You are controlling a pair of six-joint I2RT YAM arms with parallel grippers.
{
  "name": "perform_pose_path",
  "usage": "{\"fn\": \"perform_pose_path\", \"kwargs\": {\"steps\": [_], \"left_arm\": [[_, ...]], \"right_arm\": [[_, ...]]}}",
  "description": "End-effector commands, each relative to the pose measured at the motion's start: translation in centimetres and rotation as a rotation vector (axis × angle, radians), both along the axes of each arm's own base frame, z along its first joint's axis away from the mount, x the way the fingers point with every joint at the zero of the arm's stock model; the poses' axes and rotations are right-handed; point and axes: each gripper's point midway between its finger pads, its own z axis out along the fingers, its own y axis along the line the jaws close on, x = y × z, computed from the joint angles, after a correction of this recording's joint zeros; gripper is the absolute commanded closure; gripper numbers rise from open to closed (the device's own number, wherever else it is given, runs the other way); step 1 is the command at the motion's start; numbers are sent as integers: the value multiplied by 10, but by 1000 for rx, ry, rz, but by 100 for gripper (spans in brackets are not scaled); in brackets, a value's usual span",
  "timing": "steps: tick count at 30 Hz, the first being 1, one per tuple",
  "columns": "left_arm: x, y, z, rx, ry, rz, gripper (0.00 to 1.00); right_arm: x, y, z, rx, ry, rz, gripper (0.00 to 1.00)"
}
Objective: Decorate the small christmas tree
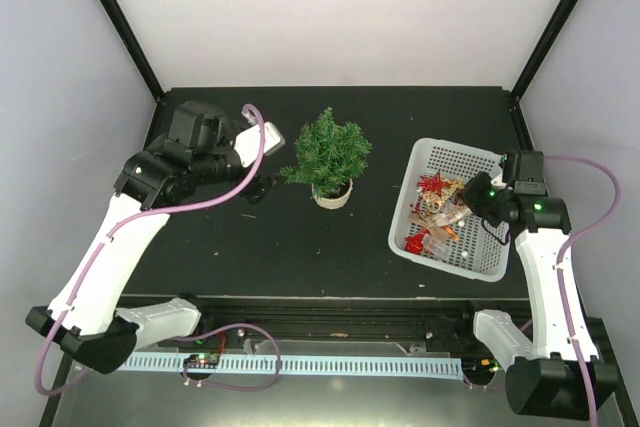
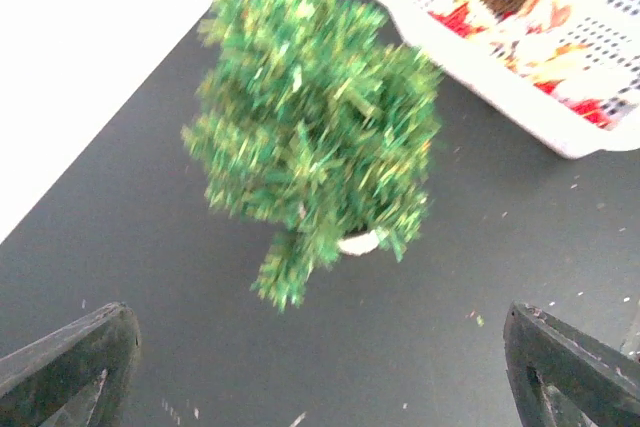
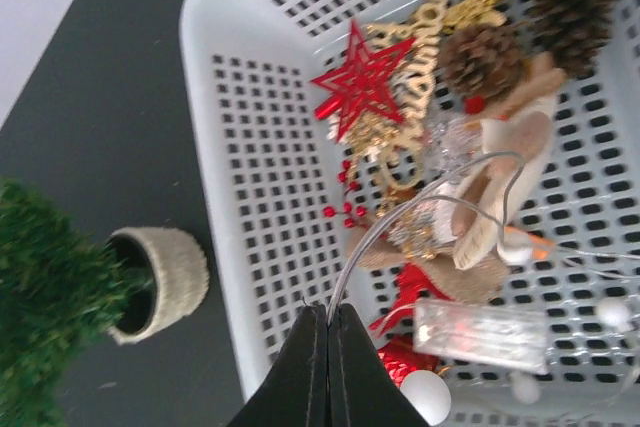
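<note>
- Top view: pale walls with black corner posts closed in a black bench (image 1: 250, 257). The small christmas tree (image 1: 327, 152) stood upright in its pot near the middle. The white basket (image 1: 440, 162) of ornaments sat at its 3 o'clock, well apart. The left arm (image 1: 130, 227) reached in from 9 o'clock, with its jaws just beside the foliage. The right arm (image 1: 545, 257) leaned over the basket from that basket's 3 o'clock side.
- Left wrist view: dark bench again, with a pale wall at 10 o'clock. The tree (image 2: 315, 177) filled the centre, blurred, and its cream pot (image 2: 360, 242) peeked out under the branches. The left jaws stood spread wide at 7 and 5 o'clock, holding nothing and clear of the tree. The basket (image 2: 470, 67) lay at 2 o'clock.
- Right wrist view: the basket's perforated floor (image 3: 250, 147) took up most of the frame. In it lay a red star (image 3: 365, 82), pine cones (image 3: 485, 57) and a clear battery box (image 3: 480, 332). The right jaws were pressed together at 6 o'clock, pinching a thin silver wire (image 3: 400, 217) that looped up out of them. The tree (image 3: 50, 297) and pot (image 3: 170, 277) sat at 8 o'clock.
- Handling, as a judgement: the tree looked light and top-heavy, with soft bristly branches that would give and snag. The stiff pot was the firm place to steady it, since a tug on the wire could tip it.
</note>
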Motion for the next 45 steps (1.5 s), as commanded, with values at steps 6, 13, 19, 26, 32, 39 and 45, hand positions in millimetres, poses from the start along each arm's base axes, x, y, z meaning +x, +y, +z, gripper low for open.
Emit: {"fn": "perform_pose_path", "kwargs": {"steps": [6, 13, 19, 26, 32, 39, 45], "left_arm": [[-22, -62, 39, 7, -3, -208, 1], [-38, -109, 45, 11, 10, -367, 1], [-32, -139, 54, -47, -17, -411, 1], [-26, -178, 84, -258, -56, -479, 1], [-1, -215, 81, -341, 29, -463, 1], [24, -251, 54, -370, 82, -439, 1], [27, -275, 37, -375, 131, -463, 1]], "right_arm": [[10, 46, 94, 193, -256, 155, 99], [7, 59, 158, 220, -417, 204, 99], [6, 70, 201, 296, -552, 249, 99], [6, 84, 256, 387, -704, 294, 99], [7, 89, 285, 434, -771, 319, 99], [3, 95, 325, 471, -849, 358, 99], [4, 98, 344, 491, -879, 383, 99]]}}
